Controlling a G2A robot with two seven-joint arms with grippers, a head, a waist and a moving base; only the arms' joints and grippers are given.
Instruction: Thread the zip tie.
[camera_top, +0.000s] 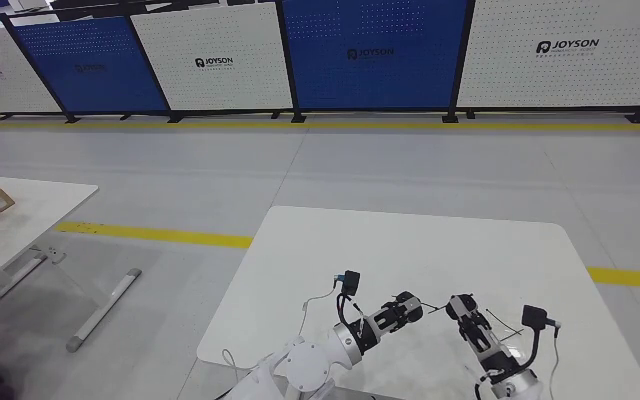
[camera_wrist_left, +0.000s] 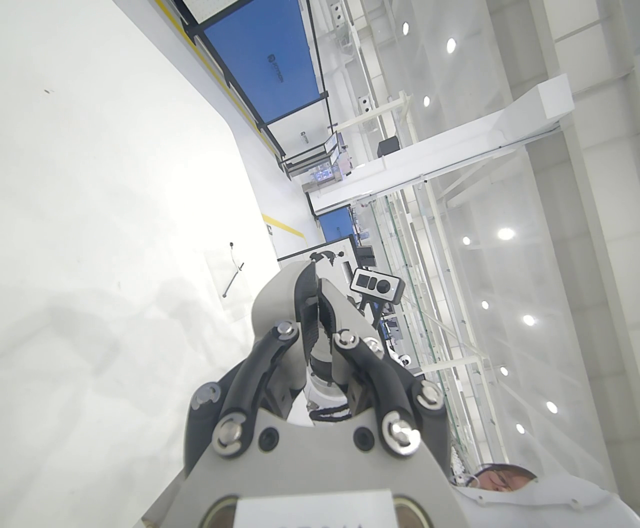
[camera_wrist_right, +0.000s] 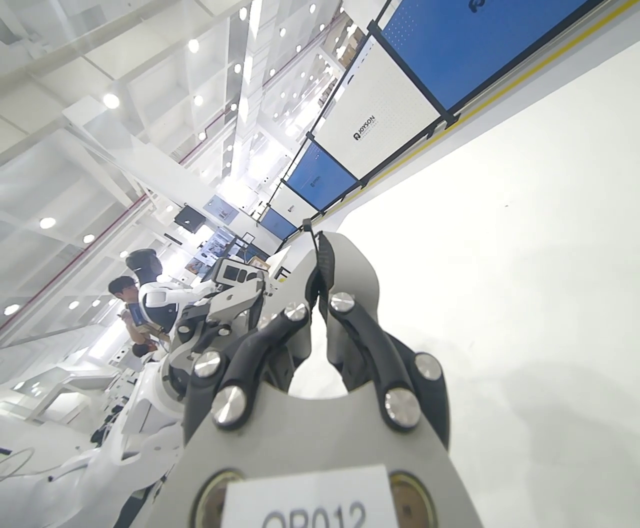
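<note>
A thin black zip tie (camera_top: 433, 308) spans the short gap between my two grippers near the table's front edge. My left gripper (camera_top: 408, 306) is shut, and a black curled end of the tie (camera_wrist_left: 324, 256) pokes out past its tip (camera_wrist_left: 312, 270). My right gripper (camera_top: 459, 305) faces it from the right. In the right wrist view the right gripper (camera_wrist_right: 317, 247) is shut on the strap, and the tie's small head (camera_wrist_right: 306, 226) sticks out beyond the fingertips. Both grippers hang well above the white table.
The white table (camera_top: 400, 245) stretches away behind the grippers. A second black tie (camera_wrist_left: 232, 272) lies loose on it over a clear plastic sheet, beside the right gripper. Another table (camera_top: 30, 205) stands far left. Blue and white pegboard panels (camera_top: 370, 50) line the back.
</note>
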